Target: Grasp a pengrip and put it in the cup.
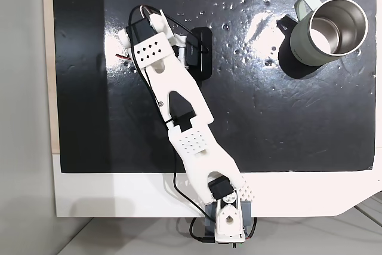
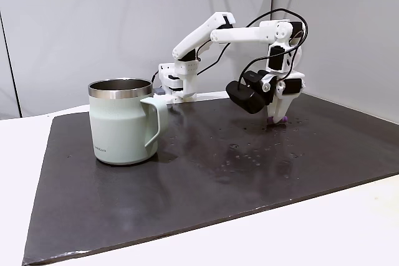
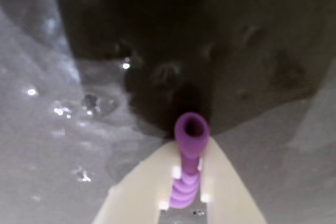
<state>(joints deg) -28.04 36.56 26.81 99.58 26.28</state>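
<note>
Pengrip (image 3: 191,148) — purple, ribbed, hollow-ended — clamped between the end effector (image 3: 186,174) fingers.

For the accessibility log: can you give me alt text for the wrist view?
A purple ribbed pengrip is pinched between the end effector's two pale fingers, its open end toward the camera. Beneath lies a dark, glossy mat with small bright specks, blurred.

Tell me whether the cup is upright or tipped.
Upright: the cup stands on its base on the dark mat, steel rim facing up.
</note>
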